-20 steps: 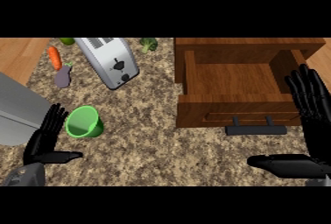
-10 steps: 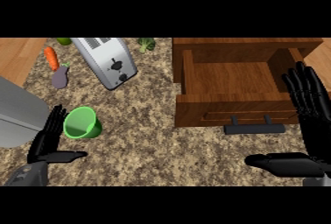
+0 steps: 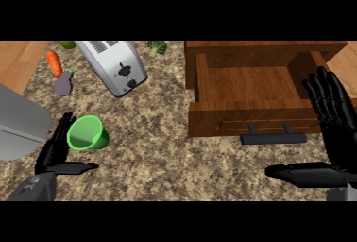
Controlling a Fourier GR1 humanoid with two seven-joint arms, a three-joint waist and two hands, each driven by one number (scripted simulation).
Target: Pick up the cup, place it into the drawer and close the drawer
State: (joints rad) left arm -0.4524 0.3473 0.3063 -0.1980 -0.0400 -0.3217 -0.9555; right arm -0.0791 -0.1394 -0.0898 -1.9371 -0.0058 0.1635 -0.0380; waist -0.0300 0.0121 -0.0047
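A green cup [image 3: 87, 133] stands upright on the granite counter at the left, its mouth facing up and toward me. My left hand [image 3: 55, 153] stands open just left of it, fingers straight up alongside the cup's rim, thumb stretched out to the right below the cup. The wooden drawer [image 3: 209, 118] is pulled open at the upper right, its inside bare, with a dark handle [image 3: 273, 138] on its front. My right hand [image 3: 331, 118] is open at the right edge, fingers upright over the drawer's right side, thumb pointing left.
A silver toaster [image 3: 115, 66] lies at the back. A carrot [image 3: 54, 63], an eggplant [image 3: 63, 83], broccoli [image 3: 157, 47] and a green item [image 3: 67, 44] sit along the far edge. A grey appliance [image 3: 17, 123] stands at the left.
The view has shifted slightly, so the counter objects sit a little lower and further left. My left hand has edged closer to the cup. The right hand has barely moved.
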